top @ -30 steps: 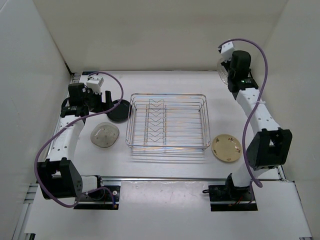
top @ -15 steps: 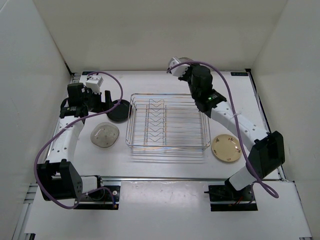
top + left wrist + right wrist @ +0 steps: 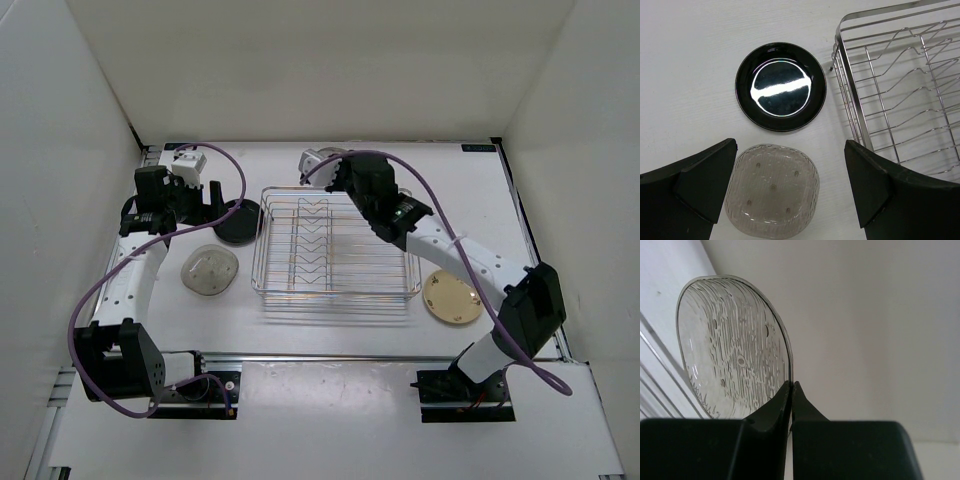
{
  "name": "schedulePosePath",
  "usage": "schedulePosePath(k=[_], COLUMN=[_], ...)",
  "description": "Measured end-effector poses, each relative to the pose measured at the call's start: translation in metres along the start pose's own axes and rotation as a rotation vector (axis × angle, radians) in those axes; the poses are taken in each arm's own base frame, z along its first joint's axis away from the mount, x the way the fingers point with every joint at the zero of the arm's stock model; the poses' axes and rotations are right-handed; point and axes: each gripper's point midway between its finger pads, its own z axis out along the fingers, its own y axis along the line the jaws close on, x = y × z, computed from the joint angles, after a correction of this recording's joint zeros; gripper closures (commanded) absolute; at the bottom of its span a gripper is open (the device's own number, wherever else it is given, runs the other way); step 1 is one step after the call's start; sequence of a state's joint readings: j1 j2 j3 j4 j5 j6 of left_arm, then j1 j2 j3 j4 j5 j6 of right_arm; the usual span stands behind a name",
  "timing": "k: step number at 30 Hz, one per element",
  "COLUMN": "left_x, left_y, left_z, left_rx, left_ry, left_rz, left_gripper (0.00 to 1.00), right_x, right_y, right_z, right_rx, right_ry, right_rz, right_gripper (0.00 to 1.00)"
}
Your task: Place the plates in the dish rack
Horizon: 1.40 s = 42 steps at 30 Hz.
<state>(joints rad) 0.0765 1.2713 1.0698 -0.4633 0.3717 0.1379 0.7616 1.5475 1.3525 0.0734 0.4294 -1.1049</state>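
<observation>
The left claw point(image 3: 789, 147) hangs spread wide and empty over the black plate point(image 3: 781, 86) and a frosted plate point(image 3: 772, 187), both flat on the tabletop point(image 3: 450, 190) just left of the dish rack point(image 3: 335, 292); no plate stands there yet; the right claw point(image 3: 791, 390) is clenched on the clear glass plate point(image 3: 732, 345), held on edge above the middle of the rack's far edge; next, I judge, comes lowering it between two dividers; the cream plate point(image 3: 452, 297) lies right of the rack.

White tabletop point(image 3: 470, 185), plain white walls point(image 3: 300, 70) on three sides, soft even light.
</observation>
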Motion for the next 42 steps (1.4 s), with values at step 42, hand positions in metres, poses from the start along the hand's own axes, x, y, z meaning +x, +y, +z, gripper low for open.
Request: schedulePosePath(k=[42], left_x=[-0.009], left_y=[-0.008], left_z=[-0.015], left_rx=[0.013], left_ry=[-0.048], left_rz=[0.020], left_gripper=[0.00], right_x=[-0.038], right_y=[0.089], right_z=[0.049], right_rx=[-0.180], right_ry=[-0.257], right_rz=[-0.159], right_gripper=[1.00])
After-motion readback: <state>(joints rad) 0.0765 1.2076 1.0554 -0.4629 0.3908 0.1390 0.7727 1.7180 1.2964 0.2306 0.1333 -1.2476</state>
